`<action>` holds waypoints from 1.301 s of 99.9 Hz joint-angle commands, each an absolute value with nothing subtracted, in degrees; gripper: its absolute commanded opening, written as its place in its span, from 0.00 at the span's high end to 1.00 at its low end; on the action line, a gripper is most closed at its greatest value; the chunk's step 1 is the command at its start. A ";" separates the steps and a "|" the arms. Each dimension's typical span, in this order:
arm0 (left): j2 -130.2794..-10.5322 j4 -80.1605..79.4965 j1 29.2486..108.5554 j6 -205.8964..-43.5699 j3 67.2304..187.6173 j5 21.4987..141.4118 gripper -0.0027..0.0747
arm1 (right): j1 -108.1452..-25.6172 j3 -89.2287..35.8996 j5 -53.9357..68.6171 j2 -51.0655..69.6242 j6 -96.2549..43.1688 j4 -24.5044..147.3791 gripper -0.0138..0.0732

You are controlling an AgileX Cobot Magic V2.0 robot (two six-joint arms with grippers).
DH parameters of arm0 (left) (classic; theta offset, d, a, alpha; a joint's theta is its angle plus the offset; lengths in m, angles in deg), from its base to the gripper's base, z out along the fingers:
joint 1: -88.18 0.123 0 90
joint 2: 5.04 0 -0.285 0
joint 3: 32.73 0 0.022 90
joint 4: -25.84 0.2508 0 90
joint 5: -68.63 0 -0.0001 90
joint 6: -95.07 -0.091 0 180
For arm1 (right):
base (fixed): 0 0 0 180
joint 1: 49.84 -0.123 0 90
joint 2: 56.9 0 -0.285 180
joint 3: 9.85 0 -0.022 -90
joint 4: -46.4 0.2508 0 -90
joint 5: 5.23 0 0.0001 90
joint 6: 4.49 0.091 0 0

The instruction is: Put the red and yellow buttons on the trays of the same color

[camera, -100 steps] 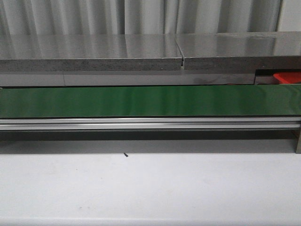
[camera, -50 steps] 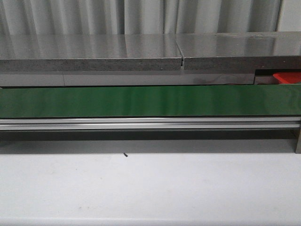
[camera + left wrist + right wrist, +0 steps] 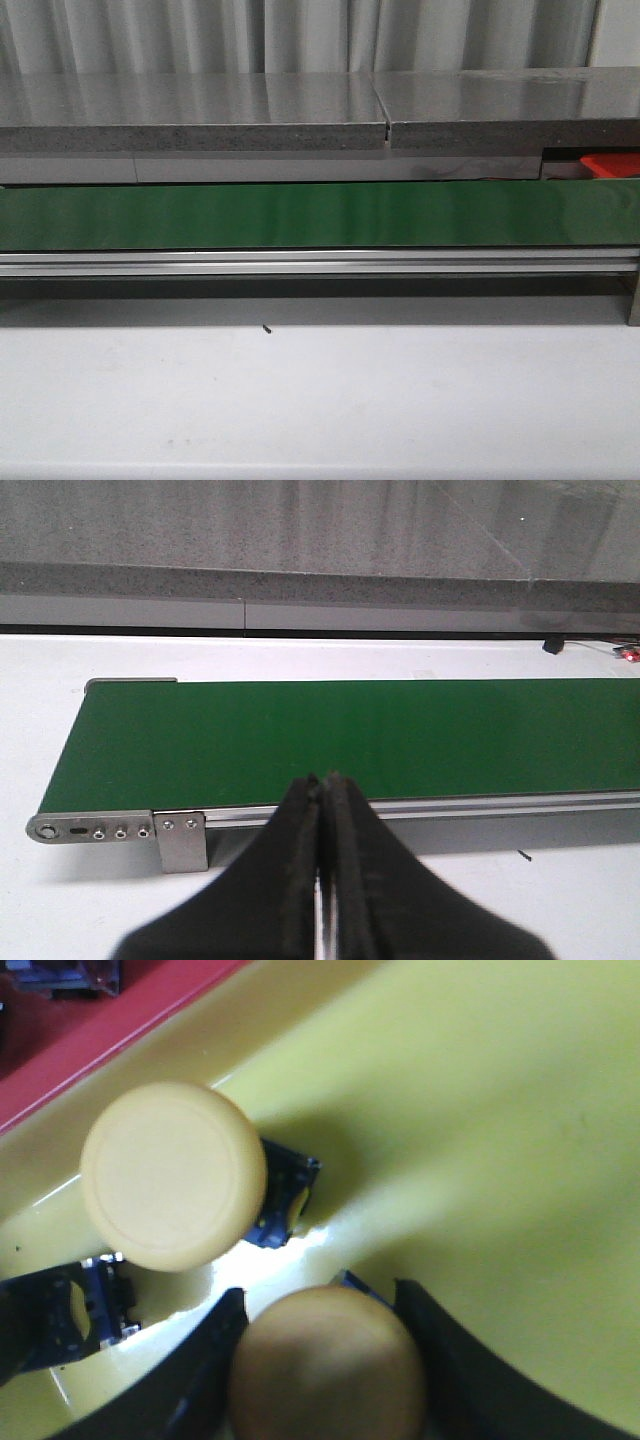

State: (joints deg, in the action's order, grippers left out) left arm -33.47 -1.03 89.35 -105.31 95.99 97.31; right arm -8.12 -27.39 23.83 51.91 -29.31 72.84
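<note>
The right gripper has been lowered since earlier. Left gripper (image 3: 322, 810) is being kept closed, empty; right gripper (image 3: 320, 1355) is being clamped on a yellow button (image 3: 325, 1365) over the yellow tray (image 3: 480, 1160).

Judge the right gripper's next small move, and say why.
Probably open the right gripper and release the yellow button it pinches. That button hangs right over the yellow tray, beside another yellow button already lying there, so the colours match. The red tray lies just past the rim.
</note>
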 commanded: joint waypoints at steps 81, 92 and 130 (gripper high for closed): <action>-33.79 -2.51 88.98 -105.17 97.48 93.45 0.99 | -18.18 -26.28 20.10 27.85 -31.85 76.61 0.30; -33.79 -2.51 88.98 -105.17 97.48 93.45 0.99 | -25.90 -26.28 19.33 23.18 -33.23 76.00 0.30; -33.79 -2.51 88.98 -105.17 97.48 93.45 0.99 | -44.87 -33.49 18.01 11.82 -33.36 70.23 0.35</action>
State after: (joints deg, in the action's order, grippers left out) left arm -33.47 -1.03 89.35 -105.31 95.99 97.31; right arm -42.08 -32.26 22.48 15.60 -32.70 71.58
